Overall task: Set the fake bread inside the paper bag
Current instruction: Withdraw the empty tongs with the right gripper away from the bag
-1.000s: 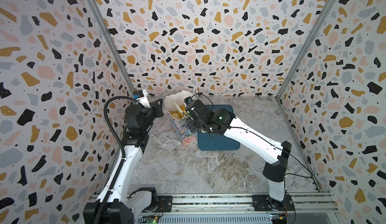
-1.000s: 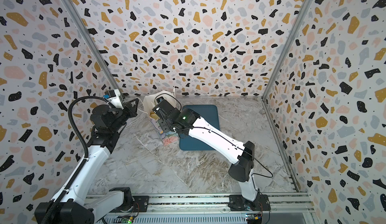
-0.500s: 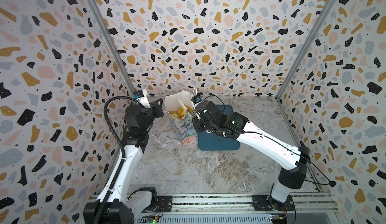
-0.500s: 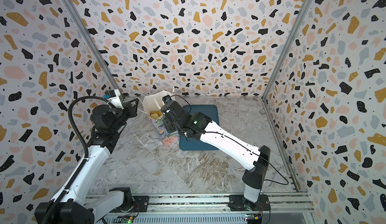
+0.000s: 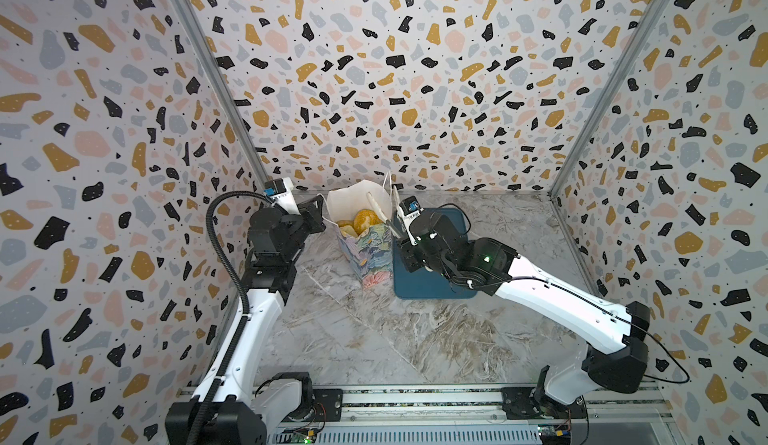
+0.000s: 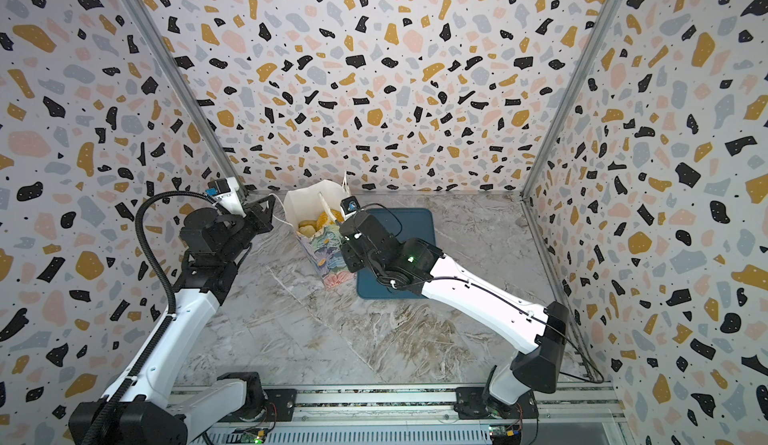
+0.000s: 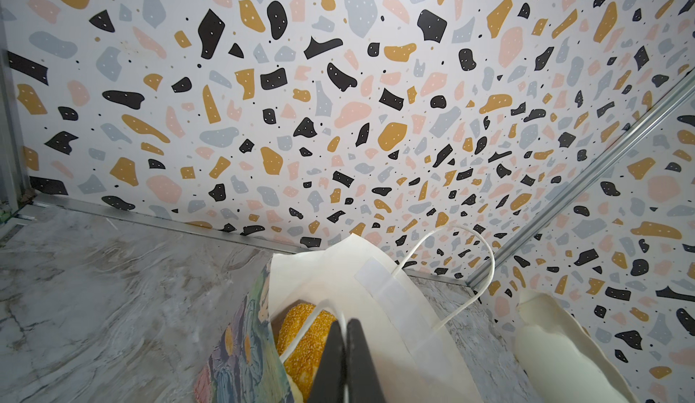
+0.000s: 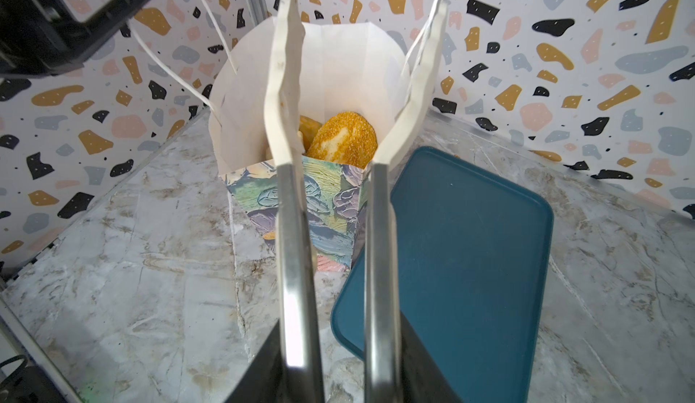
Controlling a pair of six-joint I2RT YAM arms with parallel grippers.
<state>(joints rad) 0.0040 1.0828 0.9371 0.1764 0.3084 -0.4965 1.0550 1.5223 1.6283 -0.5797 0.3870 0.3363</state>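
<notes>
The paper bag (image 5: 368, 256) (image 6: 324, 258) stands upright at the back of the floor, floral outside and white inside. Fake bread fills its mouth, with a seeded oval loaf (image 5: 365, 219) (image 8: 344, 139) (image 7: 304, 339) on top of other pale pieces. My left gripper (image 5: 321, 214) (image 7: 345, 324) is at the bag's left rim, shut on a white cord handle (image 7: 301, 335). My right gripper (image 5: 405, 233) (image 8: 338, 363) holds metal tongs (image 8: 293, 232) just right of the bag. Their white tips (image 8: 284, 81) stand apart near the mouth with nothing between them.
A flat dark-blue tray (image 5: 436, 285) (image 8: 470, 250) lies on the marbled floor right of the bag, under my right arm. Patterned walls close in on the back and both sides. The bag's other cord handle (image 7: 485, 254) loops up at its far side.
My right arm has drawn back to the right, lifting the tongs out of the bag's mouth, and the seeded loaf now shows inside. The left arm has not moved.
</notes>
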